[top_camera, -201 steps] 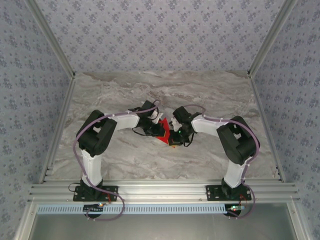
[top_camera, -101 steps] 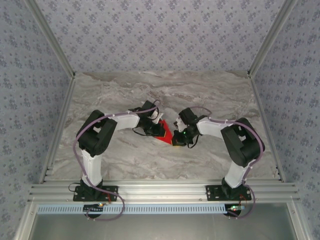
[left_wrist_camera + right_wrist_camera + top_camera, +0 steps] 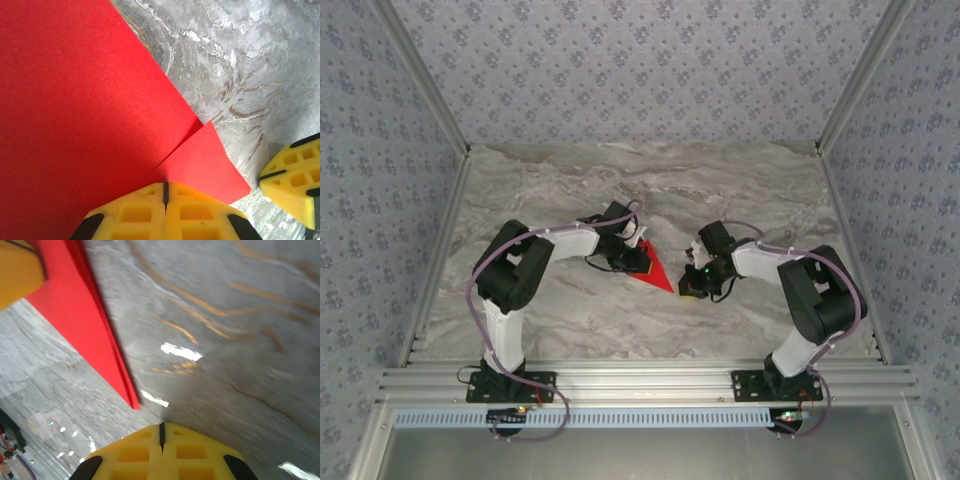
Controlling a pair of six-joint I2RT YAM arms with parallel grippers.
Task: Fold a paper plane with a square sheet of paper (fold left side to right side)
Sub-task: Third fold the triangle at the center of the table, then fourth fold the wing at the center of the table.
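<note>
The square sheet of paper (image 3: 656, 270) is bright red and lies on the marble table, folded into a flat, pointed paper plane shape with its tip toward the lower right. Two folded flaps meet along a seam in the left wrist view, where the paper (image 3: 75, 100) is seen close up. My left gripper (image 3: 633, 258) (image 3: 165, 186) is shut, its tips resting on the paper beside that seam. My right gripper (image 3: 692, 289) (image 3: 161, 428) is shut over bare table, just right of the paper's sharp tip (image 3: 134, 403) and apart from it.
The grey marble table (image 3: 650, 180) is bounded by aluminium rails and patterned walls. Both yellow fingers of the right gripper (image 3: 295, 181) show at the right edge of the left wrist view. A left fingertip (image 3: 15, 270) shows in the right wrist view.
My right gripper has slid to the right, off the paper's tip, which now lies uncovered. The left arm and the paper have stayed in place.
</note>
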